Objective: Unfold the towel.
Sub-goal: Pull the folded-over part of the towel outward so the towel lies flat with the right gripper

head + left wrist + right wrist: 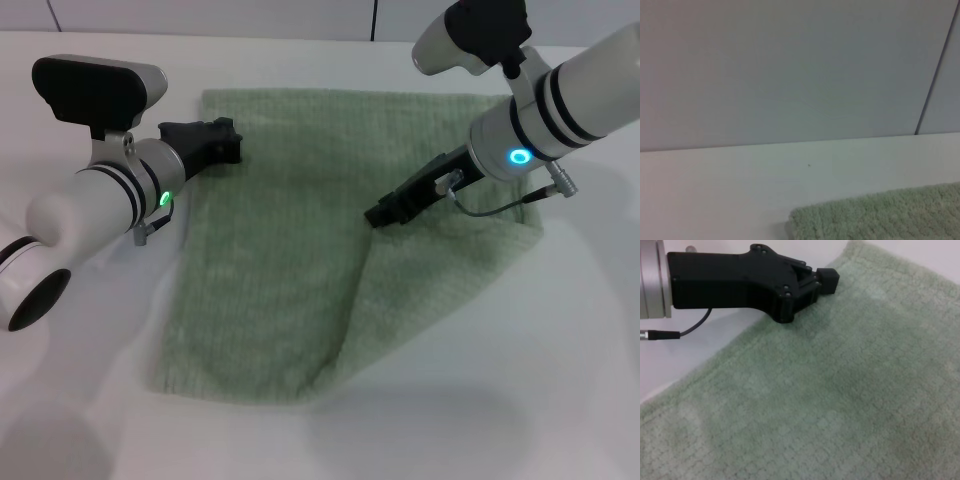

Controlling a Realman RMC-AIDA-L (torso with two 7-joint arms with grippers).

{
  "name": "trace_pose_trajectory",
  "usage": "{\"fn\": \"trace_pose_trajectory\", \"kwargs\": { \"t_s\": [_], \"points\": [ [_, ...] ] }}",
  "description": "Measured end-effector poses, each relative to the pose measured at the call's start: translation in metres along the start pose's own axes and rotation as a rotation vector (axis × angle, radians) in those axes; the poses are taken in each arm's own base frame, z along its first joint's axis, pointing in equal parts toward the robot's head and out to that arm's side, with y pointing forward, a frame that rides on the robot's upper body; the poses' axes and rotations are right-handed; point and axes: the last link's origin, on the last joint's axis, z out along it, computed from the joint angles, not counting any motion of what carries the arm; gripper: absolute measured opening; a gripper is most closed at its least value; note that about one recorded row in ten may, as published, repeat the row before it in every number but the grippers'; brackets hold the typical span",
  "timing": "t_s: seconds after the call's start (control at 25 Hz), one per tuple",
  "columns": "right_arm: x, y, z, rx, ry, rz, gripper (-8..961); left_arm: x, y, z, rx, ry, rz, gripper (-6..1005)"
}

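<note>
The pale green towel [280, 250] lies on the white table, mostly spread out. A raised fold runs from its middle down to the near edge, and the right part lies as a flap over it. My right gripper [375, 215] is at the top of that fold, closing on the towel. My left gripper [228, 140] is shut and hovers at the towel's far left edge; it also shows in the right wrist view [827, 281], with its tips over the towel [840, 390]. A towel corner [880, 215] shows in the left wrist view.
The white table [520, 380] surrounds the towel on all sides. A pale wall [790, 70] rises behind the table's far edge.
</note>
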Motion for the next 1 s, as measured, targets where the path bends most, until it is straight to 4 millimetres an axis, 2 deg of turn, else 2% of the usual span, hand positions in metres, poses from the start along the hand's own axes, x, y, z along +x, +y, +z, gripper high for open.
{"fn": "trace_pose_trajectory", "kwargs": {
  "t_s": [0.68, 1.0],
  "points": [
    [0.0000, 0.0018, 0.0014, -0.001, 0.008, -0.009, 206, -0.0001, -0.0001, -0.0001, 0.000, 0.000, -0.001, -2],
    [0.0026, 0.0004, 0.0016, 0.005, 0.012, -0.007, 104, -0.0018, -0.0010, -0.0008, 0.002, -0.003, -0.005, -1]
  ]
}}
